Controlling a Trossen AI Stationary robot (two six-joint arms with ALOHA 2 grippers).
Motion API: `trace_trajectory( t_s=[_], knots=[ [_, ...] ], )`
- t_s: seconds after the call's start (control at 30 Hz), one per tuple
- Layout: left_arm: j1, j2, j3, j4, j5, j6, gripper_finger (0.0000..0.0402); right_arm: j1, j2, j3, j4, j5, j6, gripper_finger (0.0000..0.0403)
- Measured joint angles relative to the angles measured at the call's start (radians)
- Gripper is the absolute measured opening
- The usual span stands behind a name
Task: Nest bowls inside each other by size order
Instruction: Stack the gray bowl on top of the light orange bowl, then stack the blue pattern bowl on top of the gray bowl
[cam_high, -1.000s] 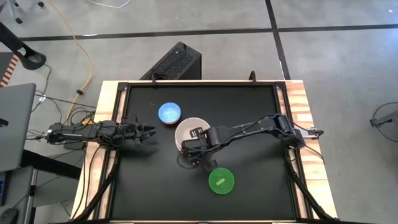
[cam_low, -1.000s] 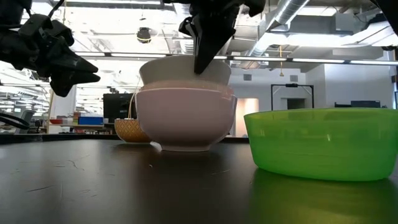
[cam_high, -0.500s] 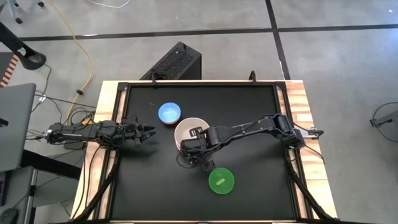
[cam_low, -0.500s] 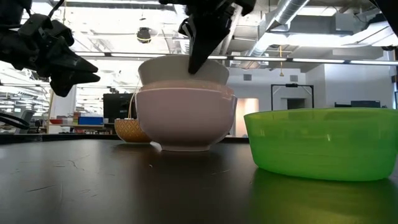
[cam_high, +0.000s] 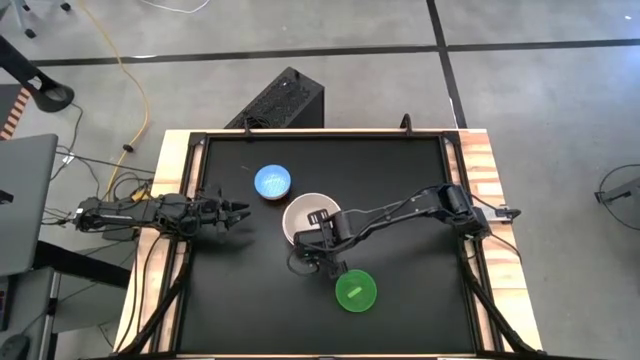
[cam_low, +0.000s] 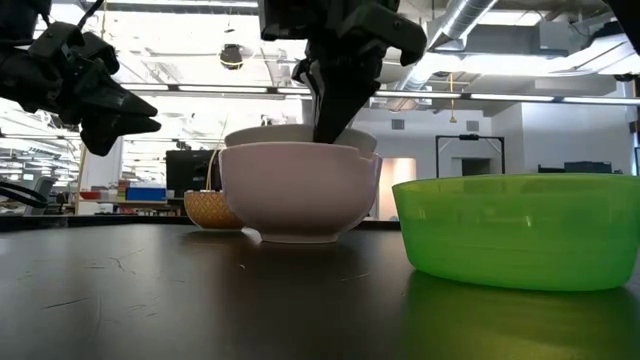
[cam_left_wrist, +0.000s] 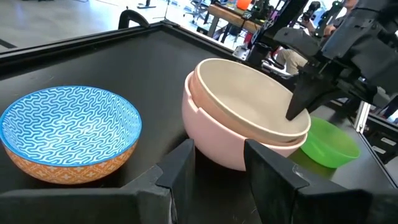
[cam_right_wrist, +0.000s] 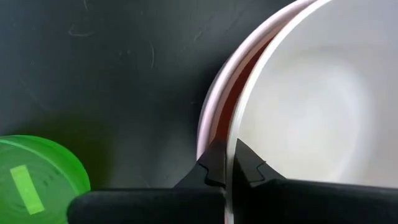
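A cream-white bowl (cam_high: 308, 215) sits inside a pink bowl (cam_low: 300, 195) at the table's middle. My right gripper (cam_high: 320, 242) is shut on the cream-white bowl's near rim. A green bowl (cam_high: 355, 290) stands on its base nearer the front edge. A blue patterned bowl (cam_high: 272, 182) stands on its base to the far left of the pair. My left gripper (cam_high: 243, 212) hovers open and empty, left of the bowls. The cream-white bowl is in view. My right gripper pinches the cream-white bowl's rim (cam_right_wrist: 231, 149) on its near side. One finger (cam_right_wrist: 250, 163) is inside the bowl and the other (cam_right_wrist: 213, 163) is outside, in the gap to the pink bowl's wall. The fingers point down from above. The bowl sits low in the pink bowl, its rim (cam_low: 255, 133) just above the pink rim.
The table has a black top with a raised black frame and wooden side strips (cam_high: 478, 160). The green bowl (cam_low: 515, 230) stands close to the right of the pink bowl. Bare black surface (cam_high: 400, 170) lies at the far right and the near left.
My right gripper has gone down and a little toward the near edge, still shut on the cream-white bowl. The bowl has sunk from well above the pink bowl's rim to deep inside it, so only its rim shows above the pink one.
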Motion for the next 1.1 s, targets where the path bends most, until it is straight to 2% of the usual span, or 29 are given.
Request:
trace_trajectory(
  t_s=[0.13, 0.27, 0.57, 0.8, 1.1],
  knots=[
    [0.000, 0.000, 0.000, 0.000, -0.002, 0.000, 0.0128, 0.006, 0.000, -0.001, 0.010, 0.000, 0.005, 0.0014],
    [0.000, 0.000, 0.000, 0.000, -0.004, 0.000, 0.0128, 0.005, 0.001, -0.002, 0.017, 0.000, 0.039, 0.0038],
    [0.000, 0.000, 0.000, 0.000, -0.006, 0.000, 0.0128, 0.007, 0.005, 0.054, -0.040, 0.045, 0.086, 0.0139],
    [0.000, 0.000, 0.000, 0.000, -0.006, 0.001, 0.0128, 0.005, 0.005, 0.177, -0.220, 0.041, 0.086, 0.0219],
    [0.000, 0.000, 0.000, 0.000, -0.006, 0.001, 0.0128, 0.005, 0.003, 0.291, -0.281, -0.009, 0.080, 0.0232]
  ],
)
